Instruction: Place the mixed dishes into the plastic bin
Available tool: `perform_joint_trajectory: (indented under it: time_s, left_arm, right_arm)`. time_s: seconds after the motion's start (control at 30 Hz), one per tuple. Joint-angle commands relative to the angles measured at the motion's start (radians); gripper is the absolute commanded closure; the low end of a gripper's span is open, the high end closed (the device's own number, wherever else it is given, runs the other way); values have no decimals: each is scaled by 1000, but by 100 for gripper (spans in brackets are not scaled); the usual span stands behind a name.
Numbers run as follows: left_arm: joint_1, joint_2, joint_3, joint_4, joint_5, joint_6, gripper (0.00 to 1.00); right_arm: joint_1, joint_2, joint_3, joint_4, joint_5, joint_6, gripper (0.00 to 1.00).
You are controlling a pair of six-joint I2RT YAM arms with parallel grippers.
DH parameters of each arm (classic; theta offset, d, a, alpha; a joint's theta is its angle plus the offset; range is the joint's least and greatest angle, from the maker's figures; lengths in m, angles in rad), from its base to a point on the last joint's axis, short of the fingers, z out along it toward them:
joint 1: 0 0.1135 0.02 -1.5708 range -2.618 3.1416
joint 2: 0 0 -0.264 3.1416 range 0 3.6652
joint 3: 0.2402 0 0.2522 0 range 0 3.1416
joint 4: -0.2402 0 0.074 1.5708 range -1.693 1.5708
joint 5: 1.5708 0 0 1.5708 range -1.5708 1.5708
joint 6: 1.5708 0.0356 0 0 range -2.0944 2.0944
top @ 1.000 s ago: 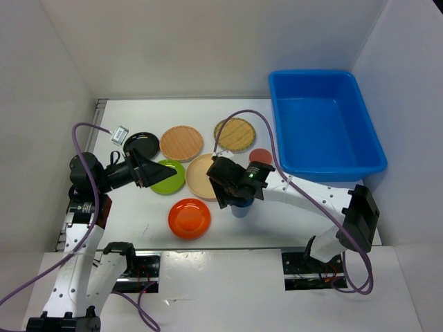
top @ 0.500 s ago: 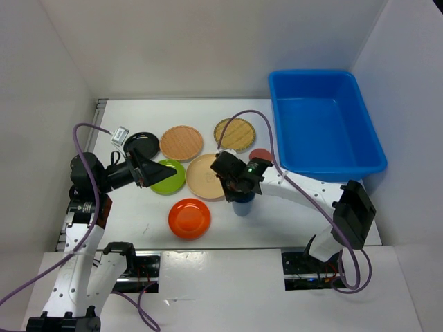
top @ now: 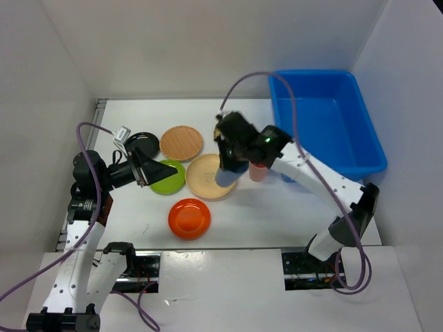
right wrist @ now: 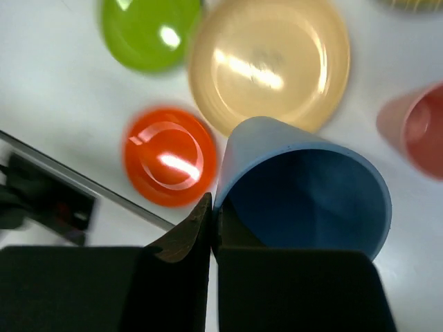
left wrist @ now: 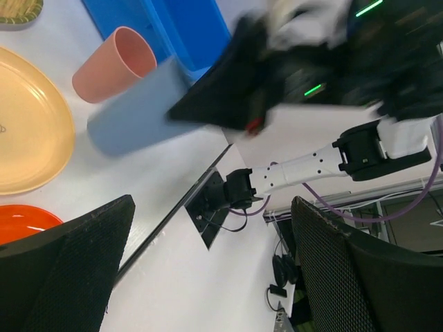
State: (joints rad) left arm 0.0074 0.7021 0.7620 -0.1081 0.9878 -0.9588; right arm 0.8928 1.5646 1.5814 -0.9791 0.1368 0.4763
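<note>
A: Right jaws?
B: Pinching the blue cup (right wrist: pixel 304 194) by its rim. The cup is tilted over the right edge of the cream plate (top: pixel 201 178). Can't tell if it touches the plate.
A: Left jaws?
B: Spread wide, nothing between them, hanging near the lime green plate (top: pixel 168 178).
A: Containers?
B: The blue cup's inside is just dark blue wall. The pink cup (top: pixel 257 171) stands upright on the table, just beside the blue one, mouth open to the left wrist view. The plastic bin (top: pixel 329 131) sits at the far right and its floor shows bare blue. All the dishes are outside it.
A: Other plates?
B: The black plate (top: pixel 142 143), light wood plate (top: pixel 181 142) and orange plate (top: pixel 189 218) all lie flat on the table.
A: Anything hidden?
B: The woven plate (left wrist: pixel 17 8) is only a sliver at the frame edge. From above, the right arm (top: pixel 311 173) covers that spot and its head end is blurred. The arm also crosses the bin's near left corner.
A: Surroundings?
B: A white table (top: pixel 263 214) with plain white walls on three sides.
</note>
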Motion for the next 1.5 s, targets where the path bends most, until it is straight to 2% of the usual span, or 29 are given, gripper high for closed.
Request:
perform_joint_trajectory:
  time_s: [0.0, 0.1, 0.17, 0.2, 0.3, 0.37, 0.43, 0.5, 0.6, 0.73, 0.8, 0.83, 1.0, 1.33, 1.47]
  left_arm:
    - [-4, -3, 11, 16, 5, 42, 0]
    - [-13, -3, 20, 16, 5, 51, 0]
    - [-14, -3, 20, 16, 5, 51, 0]
    - [-14, -3, 20, 16, 5, 61, 0]
    - [-14, -3, 31, 7, 5, 71, 0]
    - [-14, -3, 31, 7, 5, 83, 0]
    - [-14, 7, 40, 7, 5, 94, 0]
    - [-14, 7, 54, -21, -6, 123, 0]
    - [-24, 16, 114, -88, -37, 199, 0]
    - [-24, 16, 126, -116, -66, 227, 0]
    - [-33, 25, 138, -116, -77, 252, 0]
    - [-34, 34, 148, -116, -77, 252, 0]
    - [-44, 43, 148, -136, -86, 273, 0]
    - [-44, 53, 138, -116, -86, 262, 0]
    - [-44, 62, 138, -116, -86, 262, 0]
  right_arm:
    - [-84, -20, 274, -107, -20, -30, 100]
    - [-200, 29, 603, -191, 3, -53, 100]
    - [-274, 69, 722, -230, 47, -67, 100]
    - [-360, 81, 802, -251, 90, -80, 100]
    - [-490, 139, 882, -286, 177, -100, 100]
    - [-523, 170, 870, -286, 222, -90, 100]
    - [-546, 211, 870, -300, 337, -53, 100]
    - [-563, 233, 850, -300, 414, -27, 100]
    - [-633, 256, 770, -313, 429, 39, 100]
    - [-718, 207, 479, -181, 438, 64, 100]
    - [-765, 160, 367, -115, 396, 64, 100]
    - [-817, 143, 256, -49, 353, 64, 100]
    - [-951, 72, 17, 72, 319, 29, 100]
    - [-1117, 126, -78, 200, 339, -44, 100]
    - [-1141, 149, -99, 230, 290, -53, 100]
